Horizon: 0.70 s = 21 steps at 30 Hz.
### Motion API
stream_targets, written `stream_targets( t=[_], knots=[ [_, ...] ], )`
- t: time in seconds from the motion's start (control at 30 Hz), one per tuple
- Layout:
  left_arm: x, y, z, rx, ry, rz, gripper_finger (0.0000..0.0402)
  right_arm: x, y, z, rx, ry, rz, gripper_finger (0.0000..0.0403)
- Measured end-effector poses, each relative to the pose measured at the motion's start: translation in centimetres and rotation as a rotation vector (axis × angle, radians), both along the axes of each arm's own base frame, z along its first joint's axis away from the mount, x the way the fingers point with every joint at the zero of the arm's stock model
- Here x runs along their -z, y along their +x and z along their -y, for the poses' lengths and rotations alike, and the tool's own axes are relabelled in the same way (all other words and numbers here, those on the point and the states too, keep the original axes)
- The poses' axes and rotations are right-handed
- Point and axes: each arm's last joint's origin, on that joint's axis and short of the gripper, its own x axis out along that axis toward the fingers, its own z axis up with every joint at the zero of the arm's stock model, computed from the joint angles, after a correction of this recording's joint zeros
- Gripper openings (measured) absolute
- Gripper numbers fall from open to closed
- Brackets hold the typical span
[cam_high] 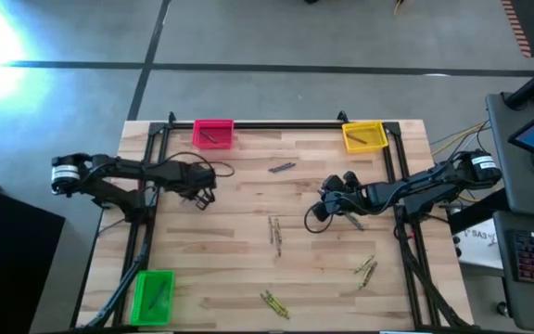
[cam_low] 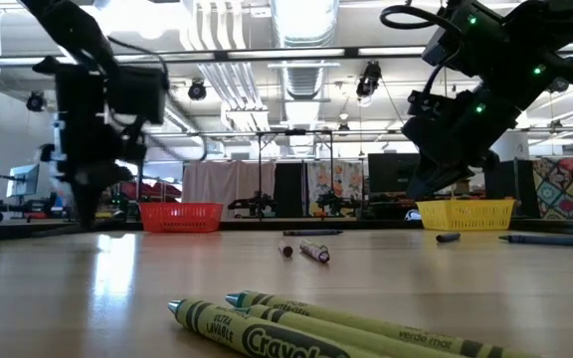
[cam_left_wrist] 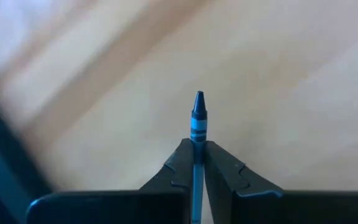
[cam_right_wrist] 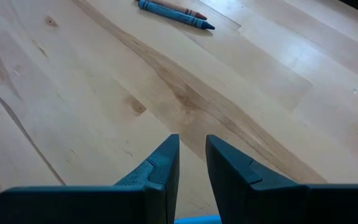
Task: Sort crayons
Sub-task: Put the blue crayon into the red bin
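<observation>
Wooden table [cam_high: 248, 269] carries scattered crayons [cam_high: 274, 232], and with the left gripper [cam_high: 202, 198] at left centre, fingers [cam_left_wrist: 178, 168] pinched tight on a blue crayon [cam_left_wrist: 197, 115], lifting straight should prevent twisting; right gripper [cam_high: 321, 211] waits slightly parted.

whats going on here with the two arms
The robot is sorting crayons into bins. The left gripper is shut on a blue crayon, near the pink bin. The right gripper hovers mid-table, holding a blue crayon. Loose crayons lie on the table; the yellow bin and green bin already hold some.
</observation>
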Motion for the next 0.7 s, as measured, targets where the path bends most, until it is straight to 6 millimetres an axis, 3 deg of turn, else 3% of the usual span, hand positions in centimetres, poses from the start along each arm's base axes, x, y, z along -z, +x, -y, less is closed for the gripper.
stream_targets(
  t=[0.33, 0.7],
  knots=[
    [-1.9, 4.0, -3.3, 0.184, 0.219, 0.394, 0.0002, 0.0, 0.0, 0.0, 0.0, 0.0, 0.0, 0.0073],
    [-5.1, 3.9, -10.5, 0.22, 0.62, 0.66, 0.0001, 0.0, 0.0, 0.0, 0.002, 0.001, 0.001, 0.0073]
  ],
)
